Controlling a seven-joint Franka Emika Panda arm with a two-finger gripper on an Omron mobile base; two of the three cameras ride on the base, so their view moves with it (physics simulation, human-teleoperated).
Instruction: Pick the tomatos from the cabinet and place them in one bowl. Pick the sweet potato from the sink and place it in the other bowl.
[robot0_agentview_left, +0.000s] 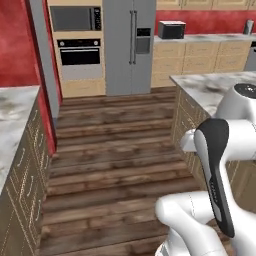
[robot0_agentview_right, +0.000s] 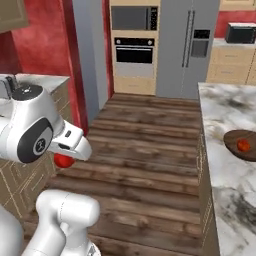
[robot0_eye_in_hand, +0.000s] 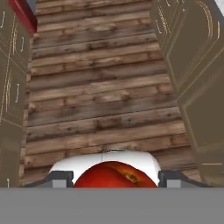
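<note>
My gripper (robot0_eye_in_hand: 116, 180) is shut on a glossy red tomato (robot0_eye_in_hand: 114, 176), which bulges up between the two dark fingertips over the wooden floor. In the right base view the same tomato (robot0_agentview_right: 63, 160) hangs under the white hand, above the aisle and left of the island. A dark brown bowl (robot0_agentview_right: 231, 139) sits on the marble island at the right edge with another small tomato (robot0_agentview_right: 243, 145) inside it. A corner of the tan cabinet (robot0_agentview_right: 12, 15) shows at the top left. The sink and the sweet potato are out of view.
The marble island (robot0_agentview_right: 225, 200) runs along the right and a counter with drawers (robot0_agentview_left: 15, 110) along the left. Between them lies a wide strip of wooden floor (robot0_agentview_left: 115, 150). A steel fridge (robot0_agentview_left: 129, 45) and a wall oven (robot0_agentview_left: 80, 55) stand at the far end.
</note>
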